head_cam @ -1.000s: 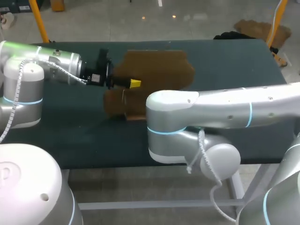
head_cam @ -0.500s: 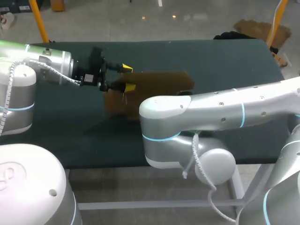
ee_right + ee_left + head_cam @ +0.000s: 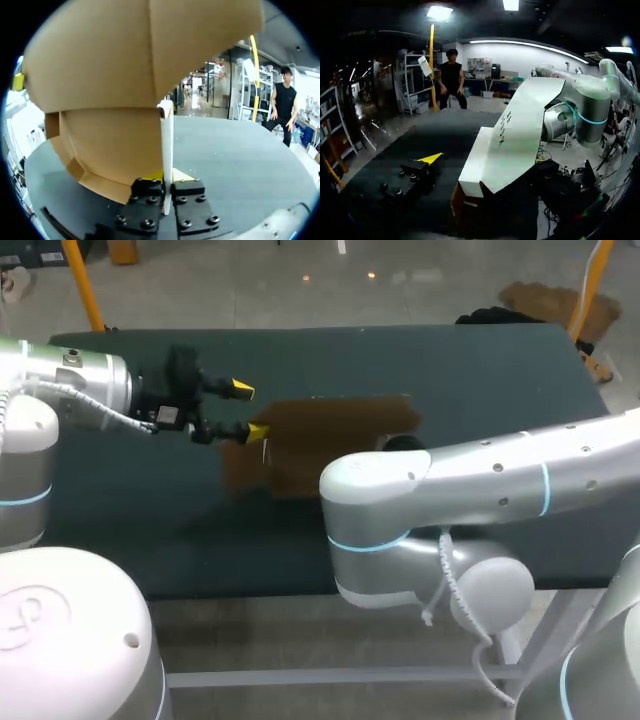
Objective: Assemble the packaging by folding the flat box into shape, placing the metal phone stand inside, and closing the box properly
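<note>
The brown cardboard box (image 3: pixel 330 440), partly folded, is in the middle of the table; its flap (image 3: pixel 517 130) looks pale in the left wrist view. My left gripper (image 3: pixel 249 410) is open at the box's left edge, its nearer tip touching the cardboard. In the left wrist view only one yellow fingertip (image 3: pixel 431 158) shows, beside the flap. My right gripper (image 3: pixel 167 177) is shut on a thin upright panel edge (image 3: pixel 167 145) of the box (image 3: pixel 100 75). My right arm (image 3: pixel 450 490) hides that gripper in the head view. No phone stand is in view.
The dark green table (image 3: pixel 490 370) stretches to the right and behind the box. My right arm's elbow (image 3: pixel 380 540) hangs over the table's front edge, in front of the box.
My left gripper has opened, let go of the box and drawn back to the left. The box now reaches less far back in the head view, but my right gripper has hardly moved.
</note>
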You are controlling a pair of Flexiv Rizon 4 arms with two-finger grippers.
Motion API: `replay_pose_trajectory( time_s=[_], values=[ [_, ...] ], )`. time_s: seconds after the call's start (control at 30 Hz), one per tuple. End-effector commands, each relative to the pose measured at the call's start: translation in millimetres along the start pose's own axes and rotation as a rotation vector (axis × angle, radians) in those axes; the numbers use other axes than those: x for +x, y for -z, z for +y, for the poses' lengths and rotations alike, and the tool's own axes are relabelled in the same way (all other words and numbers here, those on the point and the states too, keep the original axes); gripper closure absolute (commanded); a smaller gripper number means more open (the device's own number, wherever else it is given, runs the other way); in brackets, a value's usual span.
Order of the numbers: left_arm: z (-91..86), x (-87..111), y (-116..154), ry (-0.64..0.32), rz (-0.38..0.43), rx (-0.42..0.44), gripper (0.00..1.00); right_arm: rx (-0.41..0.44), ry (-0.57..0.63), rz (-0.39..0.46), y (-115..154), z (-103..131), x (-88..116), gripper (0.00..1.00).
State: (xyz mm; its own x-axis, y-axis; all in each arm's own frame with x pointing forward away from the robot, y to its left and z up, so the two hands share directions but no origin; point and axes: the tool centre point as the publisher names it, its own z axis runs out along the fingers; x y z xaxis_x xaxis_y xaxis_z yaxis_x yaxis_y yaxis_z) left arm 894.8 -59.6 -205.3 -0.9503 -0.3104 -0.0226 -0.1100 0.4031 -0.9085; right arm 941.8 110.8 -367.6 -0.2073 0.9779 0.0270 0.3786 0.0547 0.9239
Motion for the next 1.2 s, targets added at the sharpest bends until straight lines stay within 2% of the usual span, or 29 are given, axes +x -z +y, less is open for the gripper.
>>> replay_pose_trajectory(
  time_s=[0.03,0.37,0.57,0.77,0.93,1.2],
  values=[
    [-0.1,10.1,15.8,-0.006,-0.092,-0.02,0.0,-0.003,-0.007,0.126,4.1,1.7,-9.7,1.0],
    [7.7,12.0,37.7,-0.009,-0.151,-0.038,0.0,-0.015,0.001,0.273,10.6,5.0,-12.0,1.0],
    [9.4,11.2,48.2,-0.024,-0.143,-0.043,0.0,-0.019,-0.007,0.357,13.6,4.8,-12.2,1.0],
    [9.8,8.3,57.6,-0.059,-0.138,-0.055,0.0,-0.004,-0.014,0.449,14.1,3.7,-11.7,1.0],
    [9.5,7.0,63.9,-0.084,-0.136,-0.08,0.0,0.043,-0.008,0.485,14.5,3.0,-10.7,1.0],
    [8.8,3.2,74.5,-0.109,-0.146,-0.117,0.0,0.072,-0.017,0.58,14.0,2.6,-7.5,1.0]
  ],
)
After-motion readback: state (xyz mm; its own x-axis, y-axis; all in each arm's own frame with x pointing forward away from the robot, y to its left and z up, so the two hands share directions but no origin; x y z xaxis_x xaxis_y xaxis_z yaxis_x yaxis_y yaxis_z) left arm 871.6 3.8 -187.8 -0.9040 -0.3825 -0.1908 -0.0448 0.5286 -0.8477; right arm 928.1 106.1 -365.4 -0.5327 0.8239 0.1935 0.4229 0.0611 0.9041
